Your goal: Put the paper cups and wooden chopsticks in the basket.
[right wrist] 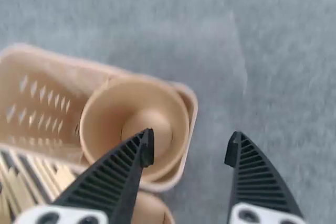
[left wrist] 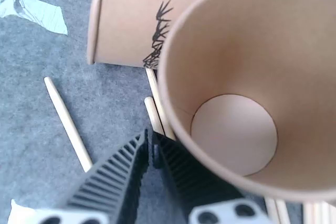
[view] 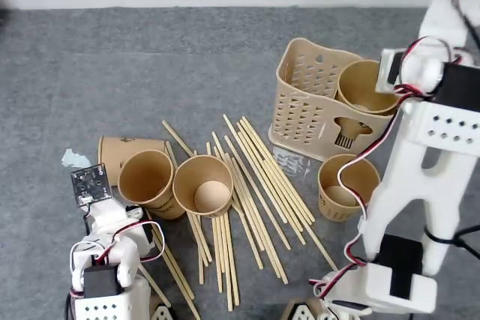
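A beige slotted basket [view: 311, 95] stands at the back right with one paper cup [view: 365, 86] inside its right end. My right gripper [right wrist: 190, 142] hangs open above that cup [right wrist: 134, 124] and the basket rim [right wrist: 47, 64], with nothing between its fingers. Three more cups stand on the mat [view: 148, 179] [view: 202, 185] [view: 346, 186], and one lies on its side [view: 124, 149]. Wooden chopsticks [view: 251, 189] lie scattered between them. My left gripper [left wrist: 152, 142] is shut and empty, low beside an upright cup [left wrist: 247, 93], near the lying cup [left wrist: 139, 19].
Grey mat [view: 150, 65] covers the table, open at the back left. Scraps of clear wrapper [view: 73, 159] lie by the lying cup, and another [view: 292, 162] in front of the basket. A lone chopstick [left wrist: 68, 124] lies beside my left gripper. The right arm's white body [view: 424, 177] stands by the front right cup.
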Robot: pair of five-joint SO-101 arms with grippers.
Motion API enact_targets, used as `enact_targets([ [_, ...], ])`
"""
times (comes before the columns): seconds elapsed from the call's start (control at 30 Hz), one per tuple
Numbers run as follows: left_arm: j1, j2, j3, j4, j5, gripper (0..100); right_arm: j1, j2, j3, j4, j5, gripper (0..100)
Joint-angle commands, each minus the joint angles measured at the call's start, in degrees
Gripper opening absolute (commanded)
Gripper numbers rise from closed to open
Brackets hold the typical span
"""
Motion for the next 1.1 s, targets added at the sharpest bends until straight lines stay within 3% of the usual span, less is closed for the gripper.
enact_targets([
  [0.0,-0.26,-0.7,-0.57,0.09,0.62,1,-0.57,-4.09,-2.37,6.46,-0.26,22.6],
  [0.27,-0.26,-0.7,-0.57,0.09,0.62,1,-0.13,-4.88,0.53,6.64,-0.18,22.6],
  [0.4,-0.26,-0.7,-0.57,0.09,0.62,1,-0.75,-11.38,11.16,6.64,0.09,22.6],
  [0.63,-0.26,-0.7,-0.57,0.09,0.62,1,-2.24,-25.63,33.49,5.76,6.77,22.8],
  [1.07,-0.26,-0.7,-0.57,0.09,0.62,1,-2.24,-29.05,68.04,-17.63,7.12,22.7],
])
